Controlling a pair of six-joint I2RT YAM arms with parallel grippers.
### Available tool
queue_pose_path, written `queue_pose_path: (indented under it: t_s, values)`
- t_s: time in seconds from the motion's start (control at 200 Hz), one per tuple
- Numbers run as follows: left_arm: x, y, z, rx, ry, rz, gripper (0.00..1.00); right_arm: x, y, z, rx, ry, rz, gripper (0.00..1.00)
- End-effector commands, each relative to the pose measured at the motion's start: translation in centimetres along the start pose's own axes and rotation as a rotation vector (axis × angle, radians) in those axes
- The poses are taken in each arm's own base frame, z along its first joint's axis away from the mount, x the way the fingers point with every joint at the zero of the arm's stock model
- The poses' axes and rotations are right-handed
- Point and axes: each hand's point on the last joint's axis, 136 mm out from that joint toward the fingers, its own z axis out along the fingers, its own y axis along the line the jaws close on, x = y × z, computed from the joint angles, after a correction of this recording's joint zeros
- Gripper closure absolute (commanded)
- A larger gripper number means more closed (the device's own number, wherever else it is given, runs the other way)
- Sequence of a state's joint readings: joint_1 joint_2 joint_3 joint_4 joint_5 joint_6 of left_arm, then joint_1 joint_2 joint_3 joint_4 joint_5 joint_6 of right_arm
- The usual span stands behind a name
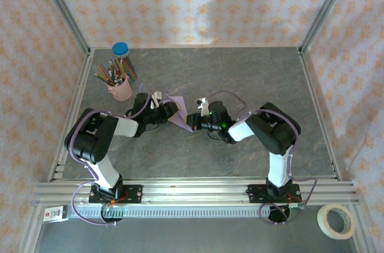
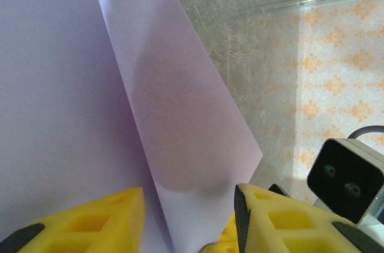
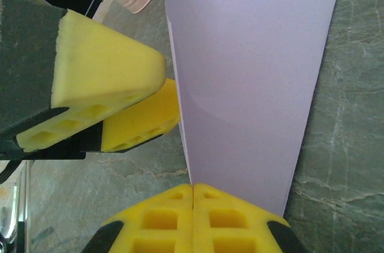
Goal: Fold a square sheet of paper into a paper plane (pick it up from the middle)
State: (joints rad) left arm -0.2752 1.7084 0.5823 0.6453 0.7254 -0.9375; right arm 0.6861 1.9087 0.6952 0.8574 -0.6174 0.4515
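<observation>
The right gripper has its yellow pads pressed flat together. The lower corner of the lilac sheet runs straight into the seam between them, so it is pinching the paper there. Seen from that wrist, the sheet rises away from the pads as one smooth, gently curved panel.

Just to one side of those pads sit the two yellow fingers of the left gripper, their tips right at the sheet's long edge. From this angle I cannot judge how wide they stand.

The left wrist's own view shows it: the jaws are spread, and a folded flap of the sheet passes through the gap. A crease runs away from between them, with a second, broader panel off to one side, which the right wrist's view does not show. The right arm's camera housing sits just beside one finger.

Past the paper lies the grey marbled tabletop.

From overhead, the two grippers meet nose to nose with the small tilted sheet between them. A pink pencil cup stands just beyond the left jaws, and a blue-lidded jar farther still.
</observation>
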Motion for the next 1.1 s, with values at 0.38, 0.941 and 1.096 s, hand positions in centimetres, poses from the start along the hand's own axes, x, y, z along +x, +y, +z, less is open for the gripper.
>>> queue_pose_path:
  t_s: [0.38,0.941,1.096]
  values:
    - [0.1,1.2,1.1,-0.035,0.013,0.044,0.47,0.0,-0.1,-0.1,-0.014,-0.013,0.003,1.0]
    - [1.2,4.5,1.0,-0.162,0.042,0.018,0.47,-2.2,0.5,-2.7,0.07,-0.095,-0.087,0.64]
    - [1.2,4.5,1.1,-0.161,0.043,0.011,0.47,-2.4,0.3,-2.9,0.135,-0.086,-0.127,0.59]
